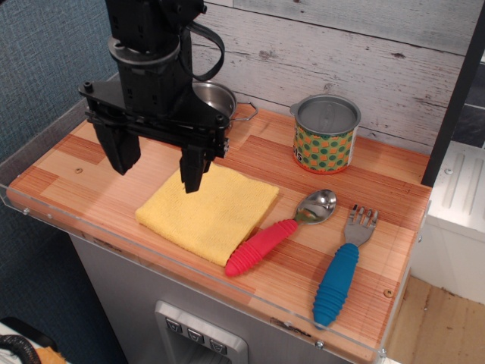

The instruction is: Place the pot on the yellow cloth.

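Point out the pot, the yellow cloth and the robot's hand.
pot [221, 97]: the only view, on its shiny rim right of the arm.
yellow cloth [216, 208]: the only view, on the middle of its flat top.
hand [159, 165]: the only view, midway between its two black fingertips, which stand apart.

Pot [216, 97] at counter [394, 227] rear, behind cloth [220, 216]. Can [326, 136] right of pot. Spoon [284, 230] just right of cloth, fork [345, 265] right of spoon. Gripper [157, 165] above cloth's left rear corner.
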